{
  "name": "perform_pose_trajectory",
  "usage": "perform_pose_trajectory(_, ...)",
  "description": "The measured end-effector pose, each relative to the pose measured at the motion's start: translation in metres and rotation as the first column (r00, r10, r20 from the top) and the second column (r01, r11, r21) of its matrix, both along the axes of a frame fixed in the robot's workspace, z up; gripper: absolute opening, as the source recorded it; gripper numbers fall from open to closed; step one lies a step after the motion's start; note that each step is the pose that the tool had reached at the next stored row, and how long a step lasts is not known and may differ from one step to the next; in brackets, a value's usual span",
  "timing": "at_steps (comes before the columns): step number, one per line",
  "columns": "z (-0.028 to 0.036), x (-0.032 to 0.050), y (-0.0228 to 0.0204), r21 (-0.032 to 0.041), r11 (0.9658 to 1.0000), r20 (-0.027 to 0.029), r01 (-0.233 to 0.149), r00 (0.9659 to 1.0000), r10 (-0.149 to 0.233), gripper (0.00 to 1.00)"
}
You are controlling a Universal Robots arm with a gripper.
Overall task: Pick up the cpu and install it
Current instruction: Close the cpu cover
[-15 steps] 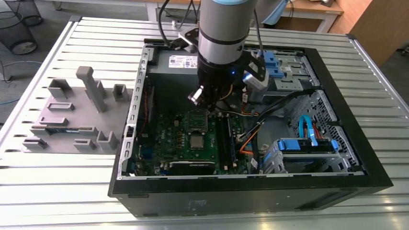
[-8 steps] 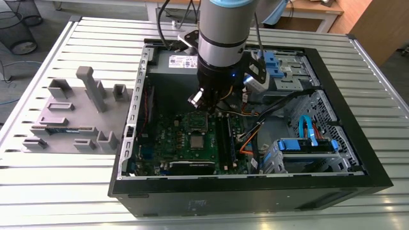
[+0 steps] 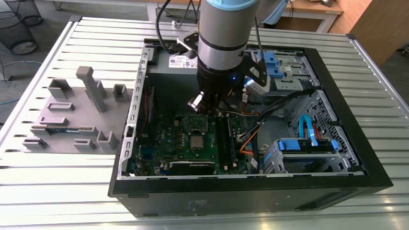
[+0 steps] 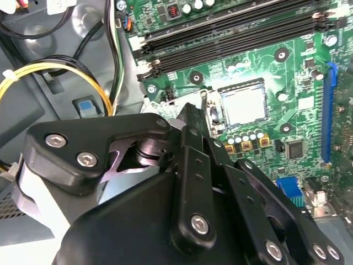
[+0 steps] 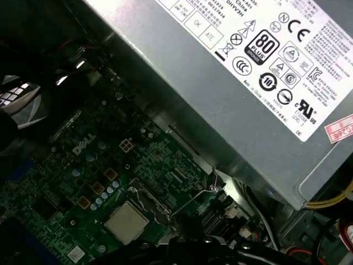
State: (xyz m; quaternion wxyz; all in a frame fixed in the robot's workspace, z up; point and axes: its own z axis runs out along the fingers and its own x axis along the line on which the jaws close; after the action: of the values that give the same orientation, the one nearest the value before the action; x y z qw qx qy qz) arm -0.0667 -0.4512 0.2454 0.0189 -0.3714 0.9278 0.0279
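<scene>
Item: gripper (image 3: 206, 109) (image 4: 194, 113), on the arm (image 3: 221, 33), is hanging inside the open case (image 3: 255, 189) above the motherboard (image 3: 176, 148) (image 4: 265, 66) (image 5: 66, 182); it is closed, and nothing is showing in its grasp. Item: cpu (image 3: 197, 141) (image 4: 244, 106) (image 5: 127, 222), silver-topped, is lying flat in the socket (image 4: 218, 113) on the motherboard, below the gripper's tip and near it, apart from it and not touching. Item: thin metal lever (image 5: 194, 199) is standing up beside the socket, on the gripper's side of the cpu. Item: memory slots (image 3: 223, 134) (image 4: 231, 33), long and dark, are running past the cpu on its right in the exterior view. Item: power supply (image 3: 172, 60) (image 5: 220, 83), a grey box, is sitting against the case wall, well behind the gripper. Item: yellow cables (image 4: 33, 72) are looping beside the gripper's body. Item: grey tray (image 3: 70, 120) is resting on the slatted table (image 3: 83, 191) outside the case, well apart from the gripper, at the exterior view's left.
</scene>
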Motion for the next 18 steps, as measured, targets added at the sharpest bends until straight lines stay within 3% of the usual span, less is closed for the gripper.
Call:
perform_pose_trajectory(6,0.0001,-0.0001,-0.006,-0.0067,0.9999,-0.0001,-0.009,1.0,0.009,0.11)
perform_pose_trajectory(12,0.0001,-0.0001,-0.012,-0.0187,0.9997,-0.0003,-0.017,0.9999,0.017,0.11)
perform_pose_trajectory(18,0.0,-0.0003,-0.0175,-0.0245,0.9994,-0.0003,-0.024,0.9997,0.024,0.11)
